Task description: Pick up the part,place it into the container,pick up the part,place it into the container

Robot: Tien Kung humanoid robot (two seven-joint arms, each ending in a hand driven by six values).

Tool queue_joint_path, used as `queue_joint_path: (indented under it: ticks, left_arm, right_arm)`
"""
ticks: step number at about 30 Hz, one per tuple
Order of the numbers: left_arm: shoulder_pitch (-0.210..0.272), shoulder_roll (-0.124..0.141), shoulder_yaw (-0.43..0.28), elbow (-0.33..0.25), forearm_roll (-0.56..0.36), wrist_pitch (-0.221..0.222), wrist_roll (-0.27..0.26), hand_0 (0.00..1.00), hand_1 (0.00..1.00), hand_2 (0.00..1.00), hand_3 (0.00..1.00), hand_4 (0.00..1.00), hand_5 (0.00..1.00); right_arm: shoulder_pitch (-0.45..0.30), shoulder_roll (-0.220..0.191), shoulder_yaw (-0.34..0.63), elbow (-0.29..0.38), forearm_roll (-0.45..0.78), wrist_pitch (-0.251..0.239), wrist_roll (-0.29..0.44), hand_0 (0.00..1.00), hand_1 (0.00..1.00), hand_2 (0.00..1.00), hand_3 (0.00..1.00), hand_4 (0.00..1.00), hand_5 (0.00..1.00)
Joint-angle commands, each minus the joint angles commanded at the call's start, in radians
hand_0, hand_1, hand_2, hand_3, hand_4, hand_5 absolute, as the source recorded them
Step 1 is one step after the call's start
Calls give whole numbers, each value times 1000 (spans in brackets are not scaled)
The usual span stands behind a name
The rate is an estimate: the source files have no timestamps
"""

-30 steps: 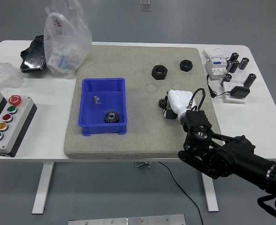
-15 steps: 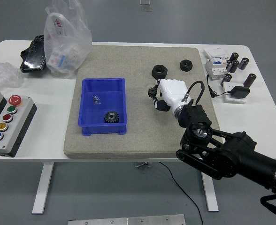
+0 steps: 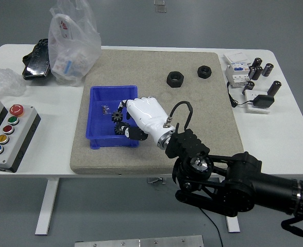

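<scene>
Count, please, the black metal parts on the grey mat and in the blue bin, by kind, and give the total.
Gears: 2, one held in the right hand over the blue bin, one lying in the bin
Big nuts: 2, on the grey mat, one nearer, one farther right
Total: 4

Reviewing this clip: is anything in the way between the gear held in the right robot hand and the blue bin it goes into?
Nothing visible blocks it. The right robot hand holds the gear already over the open blue bin. Another gear lies on the bin floor just beside and below the hand, largely hidden by it, so the held gear may land against it.
</scene>
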Motion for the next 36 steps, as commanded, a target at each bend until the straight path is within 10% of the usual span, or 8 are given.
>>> queue_joint_path:
  ticks: [4,5,16,17,36]
  left_arm:
    - [-1,-1,-5,0,6,0,2,666,517,531,605,720,333]
    - [-1,-1,-5,0,6,0,2,667,517,531,605,720,333]
    - [-4,-2,-3,0,6,-2,2,667,517,529,604,719,333]
    - [-3,-2,-3,0,6,-2,2,667,515,523,604,719,334]
    - [-2,-2,-4,0,8,-2,2,667,517,521,603,717,332]
  right_arm:
    - [-4,7,1,-13,3,-17,3,230,501,537,542,348,104]
    - [-5,8,1,-17,4,-20,3,241,541,627,581,172,214]
    - [-10,13,14,-40,11,2,-15,261,614,784,723,213,257]
    - [-10,13,17,-41,10,5,-17,269,636,863,870,322,274]
    - [-34,5,70,-35,-10,-4,-26,265,626,854,857,321,260]
